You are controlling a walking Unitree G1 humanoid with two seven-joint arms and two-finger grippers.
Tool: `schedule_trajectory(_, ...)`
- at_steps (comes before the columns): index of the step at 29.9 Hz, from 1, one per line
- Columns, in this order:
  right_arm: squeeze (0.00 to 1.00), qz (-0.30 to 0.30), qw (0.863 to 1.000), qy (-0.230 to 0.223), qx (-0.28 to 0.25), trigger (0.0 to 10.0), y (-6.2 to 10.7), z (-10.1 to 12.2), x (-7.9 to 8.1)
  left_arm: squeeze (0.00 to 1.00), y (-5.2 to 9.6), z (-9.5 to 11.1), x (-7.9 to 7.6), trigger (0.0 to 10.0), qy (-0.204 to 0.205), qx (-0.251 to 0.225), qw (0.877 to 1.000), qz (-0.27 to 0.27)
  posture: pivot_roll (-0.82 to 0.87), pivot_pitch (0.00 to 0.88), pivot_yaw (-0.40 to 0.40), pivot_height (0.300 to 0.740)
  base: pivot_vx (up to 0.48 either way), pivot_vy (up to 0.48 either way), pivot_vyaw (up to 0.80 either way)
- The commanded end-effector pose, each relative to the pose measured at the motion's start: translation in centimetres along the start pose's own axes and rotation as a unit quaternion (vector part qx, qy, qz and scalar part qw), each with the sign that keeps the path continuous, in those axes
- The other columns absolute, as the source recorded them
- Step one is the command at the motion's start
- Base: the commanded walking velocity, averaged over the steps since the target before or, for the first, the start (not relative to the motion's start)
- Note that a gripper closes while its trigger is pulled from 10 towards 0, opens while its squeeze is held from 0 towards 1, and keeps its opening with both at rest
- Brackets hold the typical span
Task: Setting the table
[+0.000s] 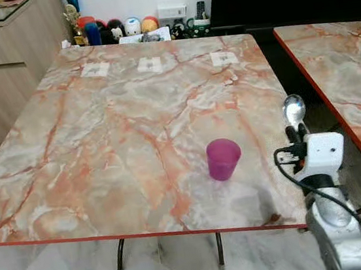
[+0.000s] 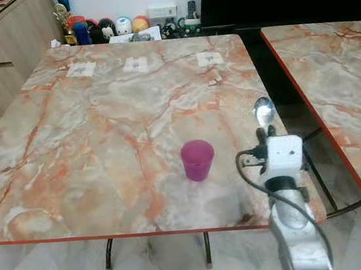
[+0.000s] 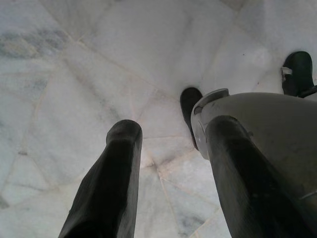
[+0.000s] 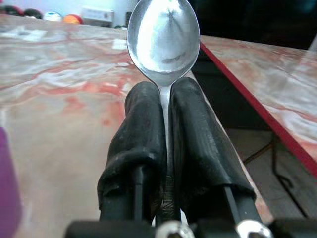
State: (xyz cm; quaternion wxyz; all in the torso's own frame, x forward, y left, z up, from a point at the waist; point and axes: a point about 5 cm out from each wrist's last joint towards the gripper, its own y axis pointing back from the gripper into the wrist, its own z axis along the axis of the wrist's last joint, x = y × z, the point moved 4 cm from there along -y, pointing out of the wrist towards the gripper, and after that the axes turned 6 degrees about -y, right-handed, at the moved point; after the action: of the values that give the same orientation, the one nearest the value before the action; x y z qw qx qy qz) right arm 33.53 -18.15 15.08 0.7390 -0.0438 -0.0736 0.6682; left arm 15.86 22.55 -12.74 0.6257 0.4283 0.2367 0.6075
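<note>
— Marble ran pink and grey across the bench (image 1: 120, 122), red-edged, with a second bench (image 1: 342, 56) just beside it on the right. What stood on it from the head views?

— One purple cup (image 1: 223, 158), upright, near the front edge and right of the middle. Three small white tags (image 1: 149, 64) lay in a row toward the far side. Toys and bottles (image 1: 111, 30) crowded against the wall beyond, and a wooden cabinet (image 1: 6, 57) stood at the left.

— And the arms?

— The right hand (image 1: 296, 135) hovered at the bench's front right corner, right of the cup and apart from it, fingers clamped on a spoon (image 1: 294, 109) whose bowl pointed up and away.

— What did the left wrist view give?

— The left hand (image 3: 168, 178) hung idle toward the white tiled floor (image 3: 99, 64), its two black fingers (image 3: 106, 188) parted, nothing between them. A grey curve of the robot's own body (image 3: 267, 124) sat beside them.

— The right wrist view?

— The spoon's handle ran between the two padded fingers (image 4: 138, 129), squeezed tight, bowl clear of the tips, over the bench. A sliver of the cup showed at the picture's edge.

— How far along was the setting?

— Early, I'd judge. The cup was down; the spoon was in hand, not yet laid. I saw no plate or other cutlery, so most of the place remained to be set.
</note>
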Motion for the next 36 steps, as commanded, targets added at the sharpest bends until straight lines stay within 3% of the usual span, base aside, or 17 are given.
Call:
schedule_trajectory(1,0.0,-0.011,1.0,-0.009,-0.021,10.0,0.0,1.1,-0.3,0.0,0.2,-0.9,-0.8,10.0,-0.005,0.014,1.0,-0.012,-0.02,0.111,-0.041,0.74,0.0,-0.48,0.0)
schedule_trajectory(7,0.0,-0.028,0.999,-0.032,-0.003,10.0,-0.3,0.9,-0.4,0.0,0.1,-0.8,-0.4,10.0,-0.001,0.013,1.0,-0.007,-0.02,0.121,-0.047,0.74,0.0,-0.48,0.0)
schedule_trajectory(15,0.0,-0.026,0.999,-0.034,-0.005,10.0,0.0,0.7,0.0,0.0,0.1,-0.8,-0.6,10.0,0.004,0.013,1.0,-0.007,-0.02,0.128,-0.052,0.74,0.0,-0.48,-0.66)
schedule_trajectory(23,0.0,-0.019,0.999,-0.028,-0.003,10.0,0.1,0.6,0.3,0.0,0.1,-0.8,-1.6,10.0,0.001,0.014,1.0,-0.013,-0.02,0.113,-0.044,0.74,0.0,-0.478,0.0)
schedule_trajectory(36,0.0,-0.01,0.999,-0.042,-0.005,10.0,0.0,0.6,1.1,0.0,0.0,-0.6,-1.5,10.0,-0.015,0.015,1.0,-0.016,-0.03,0.077,-0.031,0.74,0.0,-0.466,0.0)
